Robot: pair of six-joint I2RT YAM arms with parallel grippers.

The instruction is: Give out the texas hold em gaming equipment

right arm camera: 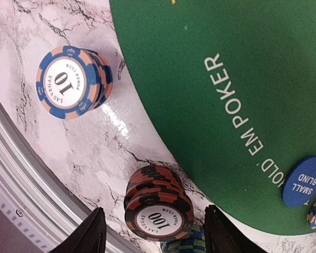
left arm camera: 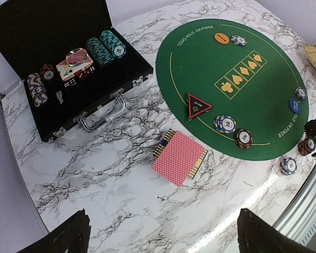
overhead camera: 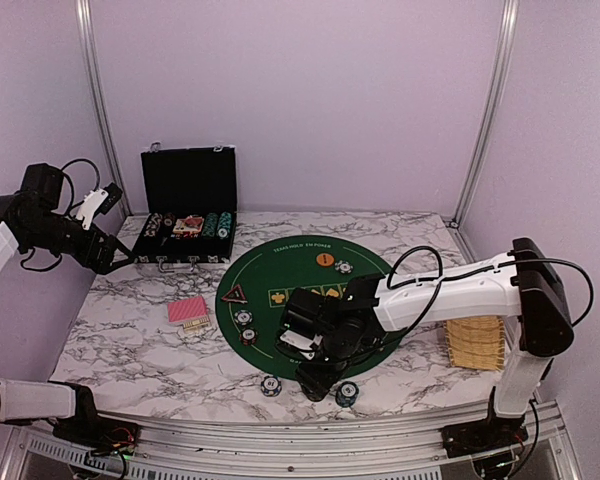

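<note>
The right arm reaches low across the front of the round green mat (overhead camera: 272, 268). Its right end effector (right arm camera: 154, 210) stands open astride a red-and-black chip stack (right arm camera: 157, 213) marked 100. There is a finger (right arm camera: 89, 234) on either side with a gap showing on both, so nothing is gripped. That stack sits on the marble tabletop (right arm camera: 110, 137) just off the mat's near edge. A green-and-blue stack (right arm camera: 185, 245) peeks out right beside it, and a blue-and-peach chip stack (right arm camera: 71, 81) marked 10 stands apart, farther along the same edge. On the felt close by lies the blue button (right arm camera: 304, 181) reading small blind. The left arm is raised off to the left side, its left end effector (left arm camera: 162, 213) spread wide and empty above the tabletop. Below it the red-backed cards (left arm camera: 180, 157) lie in a pile on the marble just beside the mat, with a striped edge poking out beneath them. On the mat I see the black triangular marker (left arm camera: 198, 105) at the left rim and two chip stacks (left arm camera: 224, 124) close together near it. The orange button (left arm camera: 221, 38) is at the far side with a chip (left arm camera: 238, 40) next to it. The black case (left arm camera: 21, 37) lies open at the back left, with rows of chips inside. A woven yellow tray (overhead camera: 475, 342) sits at the right edge, beside the right arm's base.
</note>
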